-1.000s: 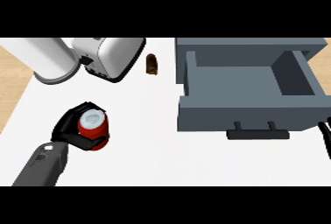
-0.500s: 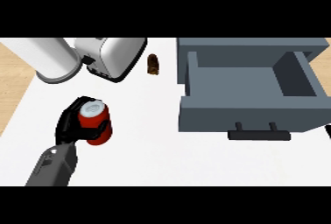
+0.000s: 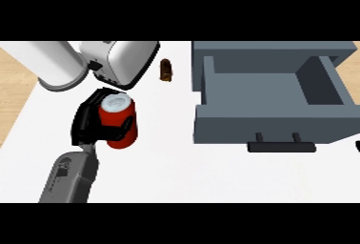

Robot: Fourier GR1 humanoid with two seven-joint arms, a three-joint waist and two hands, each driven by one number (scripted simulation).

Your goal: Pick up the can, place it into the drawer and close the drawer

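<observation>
The red can (image 3: 121, 125) with a pale top stands upright left of centre in the head view. My left hand (image 3: 86, 125) is shut on it, its fingers wrapped round the can's left side and the thumb crossing its front. The grey forearm (image 3: 69, 177) comes in from the lower left. The grey drawer (image 3: 211, 121) stands pulled open at the right, its inside bare, its dark handle (image 3: 281, 146) facing me. The can is well left of the drawer. Of my right hand only a dark sliver (image 3: 357, 146) shows at the right edge.
A white toaster (image 3: 123, 59) and a large white cylinder (image 3: 55, 64) stand just behind the can. A small brown bottle (image 3: 166, 70) stands between the toaster and the drawer. Wooden floor shows past the counter's left edge.
My left hand has carried the can farther from me and a little to the right, toward the toaster; the can looks larger, so higher. The dark shape at the right edge has shrunk.
</observation>
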